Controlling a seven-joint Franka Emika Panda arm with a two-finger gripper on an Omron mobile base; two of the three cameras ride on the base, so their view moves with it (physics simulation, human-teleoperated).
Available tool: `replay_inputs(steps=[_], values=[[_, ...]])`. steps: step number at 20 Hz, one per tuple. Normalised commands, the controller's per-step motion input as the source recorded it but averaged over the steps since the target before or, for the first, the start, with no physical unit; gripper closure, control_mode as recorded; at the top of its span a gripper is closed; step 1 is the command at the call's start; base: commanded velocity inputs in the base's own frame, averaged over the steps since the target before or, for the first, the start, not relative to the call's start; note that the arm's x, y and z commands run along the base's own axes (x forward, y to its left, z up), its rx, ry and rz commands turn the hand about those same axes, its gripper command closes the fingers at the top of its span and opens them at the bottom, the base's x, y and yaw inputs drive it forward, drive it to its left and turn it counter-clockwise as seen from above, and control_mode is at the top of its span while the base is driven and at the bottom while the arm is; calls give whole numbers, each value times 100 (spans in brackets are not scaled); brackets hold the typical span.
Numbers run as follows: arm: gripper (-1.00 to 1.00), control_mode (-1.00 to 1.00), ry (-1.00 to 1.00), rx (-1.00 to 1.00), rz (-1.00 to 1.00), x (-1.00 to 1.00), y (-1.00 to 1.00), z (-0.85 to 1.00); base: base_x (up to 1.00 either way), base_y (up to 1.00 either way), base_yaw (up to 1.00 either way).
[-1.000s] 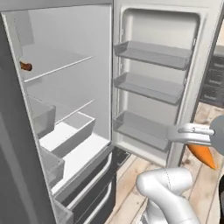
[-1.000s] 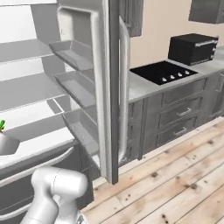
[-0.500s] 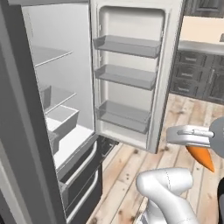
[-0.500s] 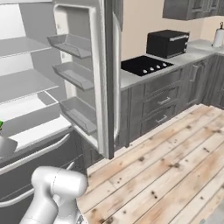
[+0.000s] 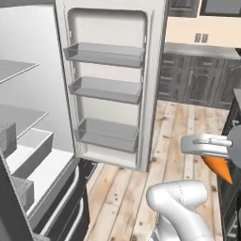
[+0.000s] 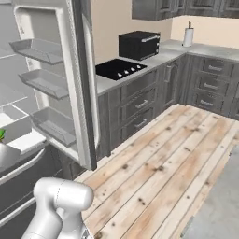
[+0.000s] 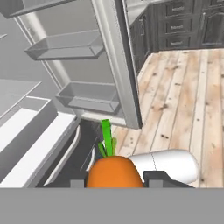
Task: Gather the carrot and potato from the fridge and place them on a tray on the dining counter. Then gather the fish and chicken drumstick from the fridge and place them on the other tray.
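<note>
Carrot (image 7: pixel 114 171) pinched between the two fingers (image 7: pixel 154 178), green top pointing toward the open fridge door (image 5: pixel 113 84). The door's three shelves (image 5: pixel 107 54) hold nothing. Carrot hangs over wooden floor (image 6: pixel 168 158), right of the door, well outside the fridge.

Fridge door (image 5: pixel 110 89) standing open, three grey door shelves (image 5: pixel 106 54) showing bare. Light wood plank floor (image 6: pixel 163 163) running across the kitchen. Dark grey cabinets (image 6: pixel 210 86) lining beige walls (image 6: pixel 109 18). Black cooktop (image 6: pixel 119 69) sitting on grey counter, black microwave (image 6: pixel 139 44) just behind it, paper towel roll (image 6: pixel 188 36) standing in the corner. Even, flat lighting.
</note>
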Motion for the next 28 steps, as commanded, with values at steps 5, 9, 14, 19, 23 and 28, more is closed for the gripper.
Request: replay_inputs(steps=[5, 9, 14, 19, 23, 28], values=[[100, 100, 0, 0, 0, 0, 0, 0, -34, -44, -47], [100, 100, 0, 0, 0, 0, 0, 0, -42, -60, -42], [100, 100, 0, 0, 0, 0, 0, 0, -46, -75, -37], [100, 100, 0, 0, 0, 0, 0, 0, -30, -86, -34], [100, 100, 0, 0, 0, 0, 0, 0, -13, -94, -35], [100, 100, 0, 0, 0, 0, 0, 0, -8, -88, -39]])
